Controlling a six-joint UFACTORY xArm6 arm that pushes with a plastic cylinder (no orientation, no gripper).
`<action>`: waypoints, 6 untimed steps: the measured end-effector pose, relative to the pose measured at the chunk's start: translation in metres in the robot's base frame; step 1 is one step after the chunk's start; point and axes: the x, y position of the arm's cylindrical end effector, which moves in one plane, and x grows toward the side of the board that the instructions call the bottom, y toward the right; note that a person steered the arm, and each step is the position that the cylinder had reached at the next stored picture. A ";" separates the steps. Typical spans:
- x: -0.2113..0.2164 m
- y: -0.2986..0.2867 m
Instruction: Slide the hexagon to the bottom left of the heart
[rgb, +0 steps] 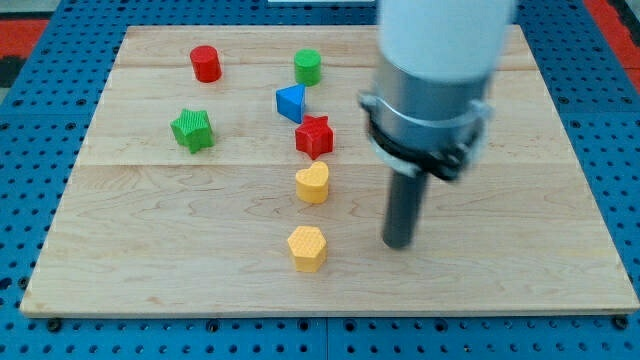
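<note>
A yellow hexagon block (307, 248) lies on the wooden board (150, 250), low and near the middle. A yellow heart block (312, 184) sits just above it, a short gap apart. The hexagon is straight below the heart, very slightly to the left. My tip (398, 243) rests on the board to the right of the hexagon, about a block's width and a half away, and touches no block. The arm's large white and grey body hangs above it and hides part of the board's upper right.
A red star (314, 136) sits just above the heart. A blue triangle (290, 102) and a green cylinder (308, 67) lie higher up. A red cylinder (206, 63) and a green star (192, 130) are at the upper left. Blue pegboard surrounds the board.
</note>
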 end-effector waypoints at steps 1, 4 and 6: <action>0.044 -0.044; -0.005 -0.087; -0.004 -0.087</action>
